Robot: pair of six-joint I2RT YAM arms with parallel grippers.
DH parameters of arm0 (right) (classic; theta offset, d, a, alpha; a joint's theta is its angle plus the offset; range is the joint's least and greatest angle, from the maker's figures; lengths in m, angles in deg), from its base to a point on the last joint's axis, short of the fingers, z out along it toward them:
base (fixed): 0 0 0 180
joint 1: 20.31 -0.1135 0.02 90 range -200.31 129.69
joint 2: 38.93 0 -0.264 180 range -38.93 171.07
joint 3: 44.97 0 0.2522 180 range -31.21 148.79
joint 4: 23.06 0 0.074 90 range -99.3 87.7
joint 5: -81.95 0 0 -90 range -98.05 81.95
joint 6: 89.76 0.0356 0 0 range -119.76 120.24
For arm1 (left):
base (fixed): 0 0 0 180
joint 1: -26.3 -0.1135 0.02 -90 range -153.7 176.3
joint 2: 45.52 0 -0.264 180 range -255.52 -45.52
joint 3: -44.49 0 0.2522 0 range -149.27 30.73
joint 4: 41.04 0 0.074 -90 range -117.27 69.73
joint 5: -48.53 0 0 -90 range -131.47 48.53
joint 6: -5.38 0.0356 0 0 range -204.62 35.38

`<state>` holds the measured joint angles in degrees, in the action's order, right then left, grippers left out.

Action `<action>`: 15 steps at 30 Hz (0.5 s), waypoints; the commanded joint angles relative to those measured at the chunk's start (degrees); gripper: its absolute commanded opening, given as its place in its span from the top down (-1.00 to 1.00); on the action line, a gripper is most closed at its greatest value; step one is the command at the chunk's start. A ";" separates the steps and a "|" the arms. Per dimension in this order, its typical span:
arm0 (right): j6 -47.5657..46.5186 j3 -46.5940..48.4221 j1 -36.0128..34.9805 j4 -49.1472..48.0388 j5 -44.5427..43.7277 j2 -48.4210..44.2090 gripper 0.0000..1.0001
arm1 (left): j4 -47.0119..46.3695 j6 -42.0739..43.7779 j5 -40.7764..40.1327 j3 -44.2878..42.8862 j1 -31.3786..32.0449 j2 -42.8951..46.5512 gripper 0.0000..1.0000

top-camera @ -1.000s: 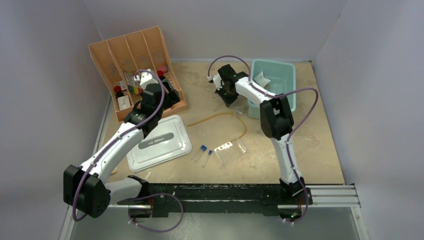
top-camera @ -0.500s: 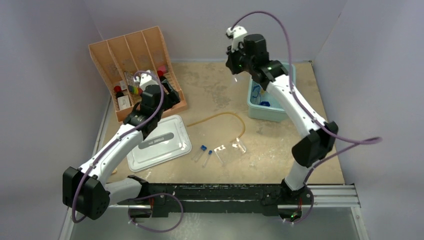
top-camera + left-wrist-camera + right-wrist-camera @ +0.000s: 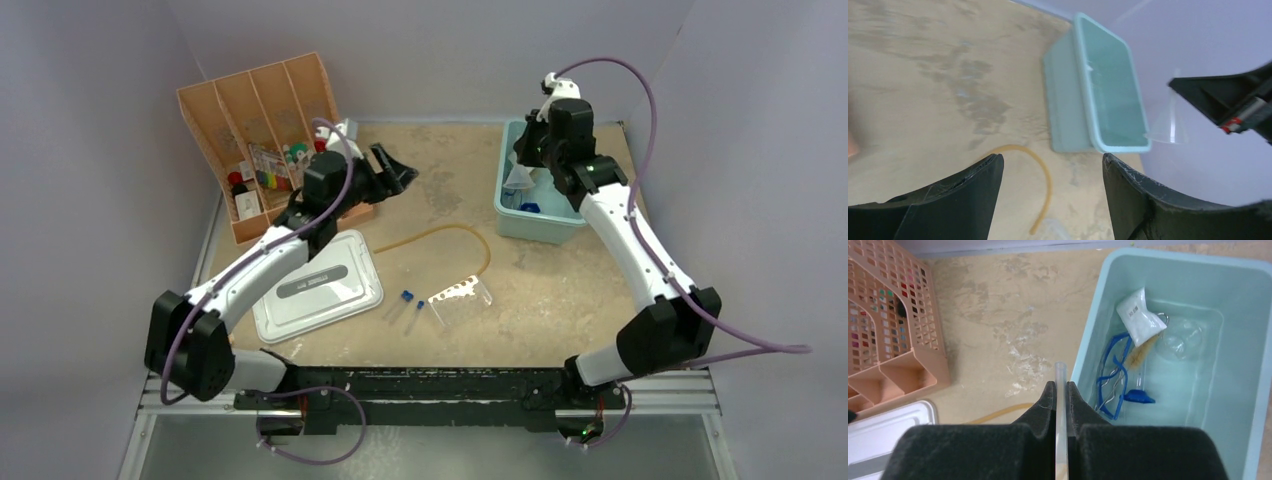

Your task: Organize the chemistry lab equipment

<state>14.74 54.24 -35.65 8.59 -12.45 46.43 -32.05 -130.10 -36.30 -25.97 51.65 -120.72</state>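
My right gripper (image 3: 1060, 385) is shut on the thin stem of a clear funnel (image 3: 1060, 372); it hangs over the left rim of the teal bin (image 3: 545, 232). The funnel's cone (image 3: 1168, 127) shows in the left wrist view. In the bin lie blue-framed goggles (image 3: 1110, 370), a small white packet (image 3: 1139, 315), a blue-based piece (image 3: 1139, 396) and a clear flask (image 3: 1180, 337). My left gripper (image 3: 395, 172) is open and empty above the table, beside the organizer. The tan tube (image 3: 440, 235), two blue-capped test tubes (image 3: 405, 300) and the clear holed rack (image 3: 460, 298) lie mid-table.
The orange divided organizer (image 3: 265, 110) stands at the back left with small items in its front slots. The grey lid (image 3: 318, 285) lies flat in front of it. Walls enclose the table on three sides.
The right arm swung from the table's back centre, up and right, to over the bin with the funnel. The left gripper left the organizer and turned right over the table.
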 commanded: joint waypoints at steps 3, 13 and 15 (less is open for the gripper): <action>10.87 -5.08 1.52 -7.77 -0.33 -8.89 1.00 | -13.69 -13.09 9.77 -11.02 6.14 -9.00 -0.44; 26.48 -12.45 1.60 -25.56 8.63 -12.37 1.00 | -39.68 -55.51 7.14 -13.56 10.95 -22.92 -0.44; 27.73 -12.67 1.54 -26.53 9.60 -12.16 1.00 | -41.28 -57.27 5.66 -14.03 12.01 -23.66 -0.44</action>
<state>36.36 42.00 -34.07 -9.55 -6.46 34.72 -60.73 -173.92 -28.45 -36.95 61.35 -143.87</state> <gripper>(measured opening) 0.026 0.721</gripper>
